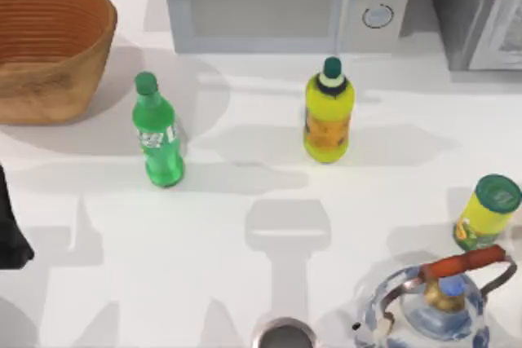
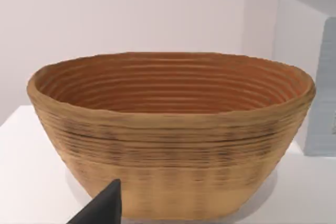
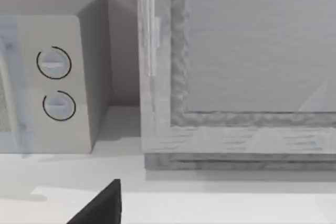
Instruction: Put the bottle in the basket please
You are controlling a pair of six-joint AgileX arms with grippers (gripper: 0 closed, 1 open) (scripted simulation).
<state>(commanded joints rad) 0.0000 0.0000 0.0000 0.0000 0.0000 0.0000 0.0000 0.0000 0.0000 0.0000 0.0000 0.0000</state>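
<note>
The green soda bottle (image 1: 157, 134) is standing upright on the white counter (image 1: 245, 283), just right of the wicker basket (image 1: 49, 55) at the top view's back left, and nothing is touching it. The basket is sitting empty (its ribbed inside is looking bare in the left wrist view (image 2: 173, 82)). The left arm (image 1: 12, 226) is hanging at the counter's left edge, near the bottle but apart from it; whether its fingers are spread or closed, I cannot tell. Farther right, a yellow bottle (image 1: 328, 116), a short yellow container (image 1: 488, 211) and a kettle (image 1: 436, 303) are standing by, with a microwave (image 1: 277, 2) behind. I'd say the reach is only beginning: the left arm is needing to swing toward the green bottle and close around its body.
</note>
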